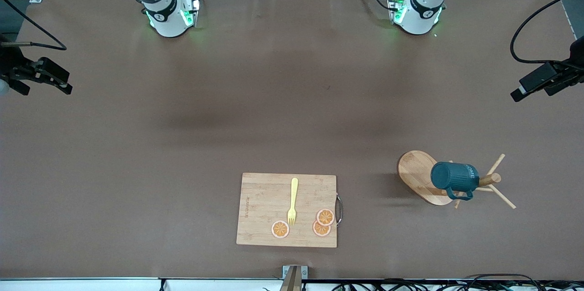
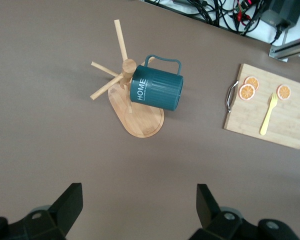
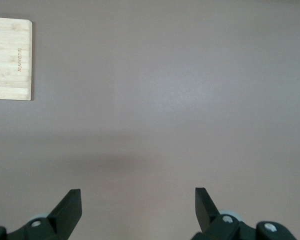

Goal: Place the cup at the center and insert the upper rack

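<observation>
The dark teal cup (image 1: 454,176) hangs on the light wooden mug tree (image 1: 417,174), which stands toward the left arm's end of the table. Its pegs spread round the post top (image 1: 495,178). In the left wrist view the cup (image 2: 157,90) shows white lettering, and the oval base (image 2: 140,117) lies under it. My left gripper (image 2: 140,192) is open and empty, high over bare table short of the tree. My right gripper (image 3: 138,196) is open and empty, high over bare table. Both grippers show in the front view.
A rectangular wooden cutting board (image 1: 264,209) lies near the front camera at mid table, with a yellow fork (image 1: 293,202) and three orange slices (image 1: 325,217) on it. It also shows in the left wrist view (image 2: 285,125) and the right wrist view (image 3: 10,57).
</observation>
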Robot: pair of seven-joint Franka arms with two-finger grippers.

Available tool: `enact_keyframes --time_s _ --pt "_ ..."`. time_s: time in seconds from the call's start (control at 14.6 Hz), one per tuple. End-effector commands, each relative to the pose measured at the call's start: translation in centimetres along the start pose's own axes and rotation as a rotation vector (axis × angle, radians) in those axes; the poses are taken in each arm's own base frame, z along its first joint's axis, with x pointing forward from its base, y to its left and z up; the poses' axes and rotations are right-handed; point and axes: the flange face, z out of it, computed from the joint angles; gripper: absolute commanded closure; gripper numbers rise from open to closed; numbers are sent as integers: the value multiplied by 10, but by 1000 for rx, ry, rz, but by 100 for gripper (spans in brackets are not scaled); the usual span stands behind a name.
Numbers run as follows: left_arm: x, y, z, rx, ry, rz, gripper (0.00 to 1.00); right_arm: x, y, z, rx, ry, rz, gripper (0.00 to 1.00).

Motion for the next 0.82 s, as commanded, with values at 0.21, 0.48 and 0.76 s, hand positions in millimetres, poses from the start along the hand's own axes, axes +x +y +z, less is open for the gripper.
enact_keyframes --time_s 0.21,0.48,0.76 --pt "-8 -1 -8 63 14 138 0 -2 5 -4 -4 6 5 0" --pt "-5 -5 -6 98 16 142 0 -4 7 -4 -4 -1 8 0" --pt "-5 -5 -5 89 13 124 0 -3 8 -3 -4 1 9 0"
